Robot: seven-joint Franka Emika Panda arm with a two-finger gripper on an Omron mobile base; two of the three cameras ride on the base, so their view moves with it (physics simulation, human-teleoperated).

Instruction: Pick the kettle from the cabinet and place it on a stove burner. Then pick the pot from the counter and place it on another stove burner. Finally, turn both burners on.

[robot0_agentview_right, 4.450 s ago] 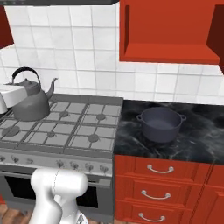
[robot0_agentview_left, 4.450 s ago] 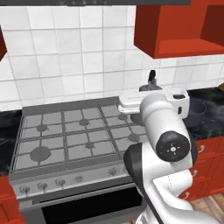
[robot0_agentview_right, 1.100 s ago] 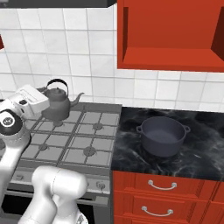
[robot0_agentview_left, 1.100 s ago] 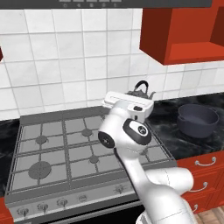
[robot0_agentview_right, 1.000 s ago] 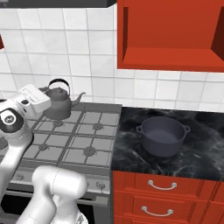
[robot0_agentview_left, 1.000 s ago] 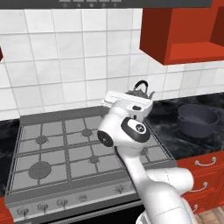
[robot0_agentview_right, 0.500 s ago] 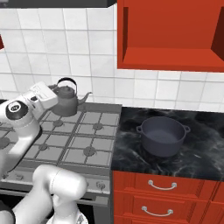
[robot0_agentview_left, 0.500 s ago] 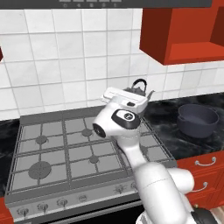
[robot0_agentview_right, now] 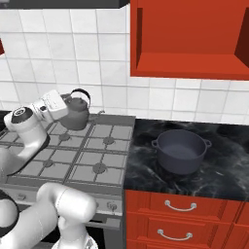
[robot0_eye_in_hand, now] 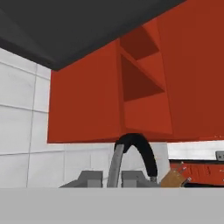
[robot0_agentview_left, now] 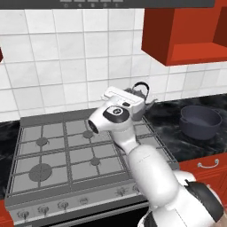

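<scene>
Held in the air above the back right part of the stove [robot0_agentview_right: 73, 160], the kettle [robot0_agentview_right: 77, 113] shows its grey dome body and arched black handle [robot0_eye_in_hand: 139, 151], with the thin spout pointing right toward the counter [robot0_agentview_right: 228, 165]. From the left base view the kettle [robot0_agentview_left: 141, 94] is mostly hidden behind the robot's hand. The gripper [robot0_agentview_right: 68, 108] is closed on the kettle at its handle side, with the hand lying roughly level beside it; in the hand view the handle arches right in front of the finger tips [robot0_eye_in_hand: 91, 178].

To the right, well apart from the kettle, the pot [robot0_agentview_right: 181, 150] stands upright on the black marble counter, with no lid and a loop handle on each side. It appears again in the left base view [robot0_agentview_left: 200, 121], near the stove's right edge. Above the counter hangs the red cabinet [robot0_agentview_right: 192, 39] with its open-front niche.
</scene>
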